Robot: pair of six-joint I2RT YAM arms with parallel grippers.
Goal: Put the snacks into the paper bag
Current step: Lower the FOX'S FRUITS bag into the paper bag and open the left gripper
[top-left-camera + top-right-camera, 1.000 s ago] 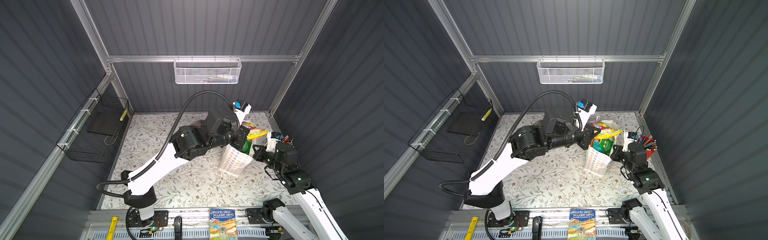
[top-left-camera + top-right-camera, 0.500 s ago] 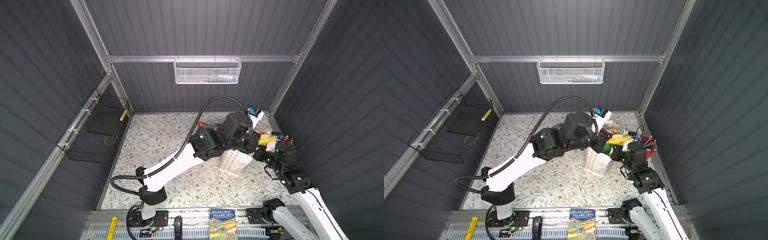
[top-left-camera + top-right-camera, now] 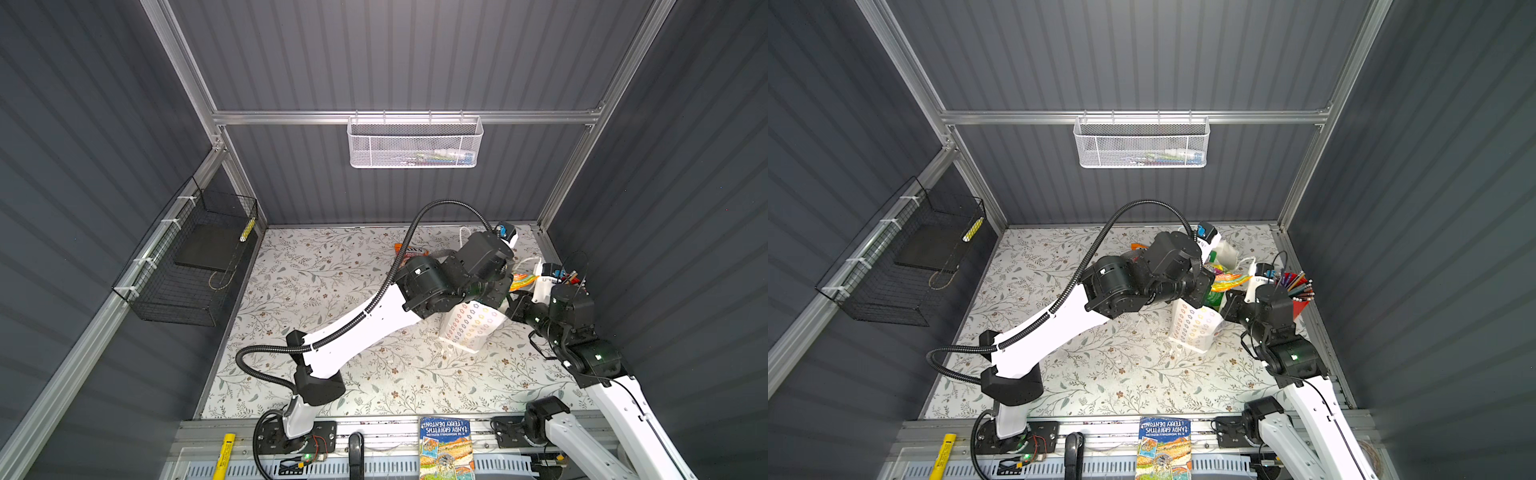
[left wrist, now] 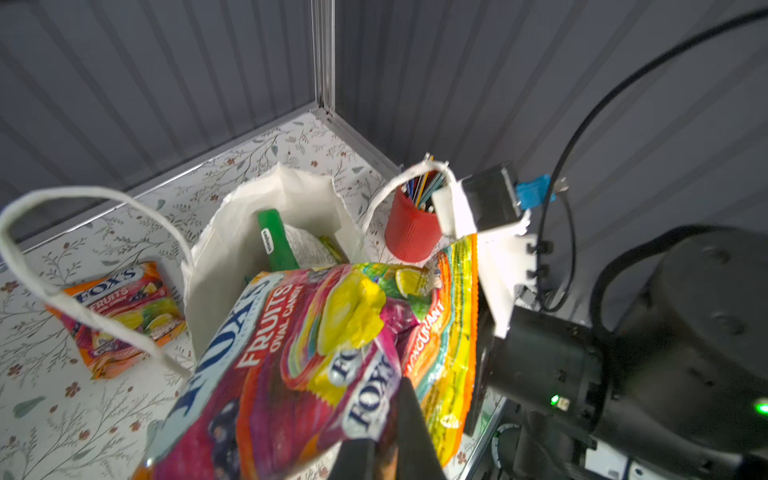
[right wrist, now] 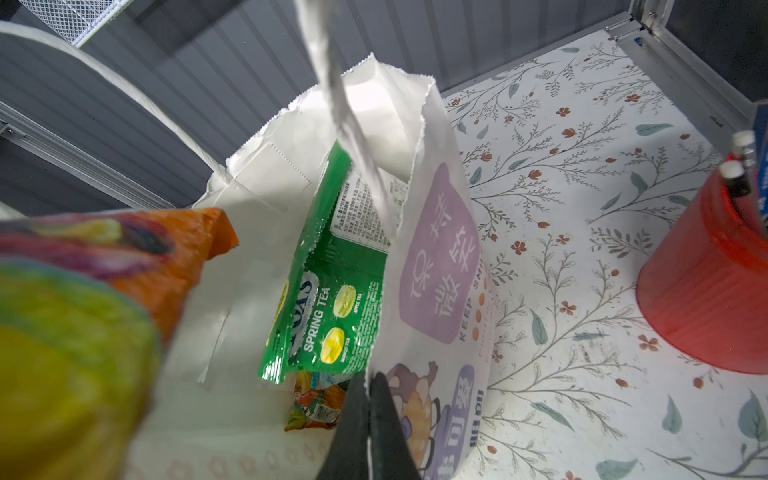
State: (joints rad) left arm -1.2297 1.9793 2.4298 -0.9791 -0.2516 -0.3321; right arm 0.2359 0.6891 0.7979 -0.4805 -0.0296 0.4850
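Glossy orange-pink FOX'S candy packet (image 4: 299, 345) hangs pinched in the left tool (image 4: 382, 424) over the white paper bag (image 4: 232, 249), whose rim the right tool (image 5: 368, 415) clamps; a red ridged pencil cup (image 4: 409, 232) stands just beside.

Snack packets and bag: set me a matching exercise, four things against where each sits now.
1 crumpled multicoloured FOX'S Fruits packet
2 green Spring Tea packet
3 orange-edged FOX'S packet
4 red ribbed pencil cup

A inside the white paper bag
B flat on the floral table
C gripped in the left gripper, jaws shut
D upright beside the bag

Pairs: 1-C, 2-A, 3-B, 4-D
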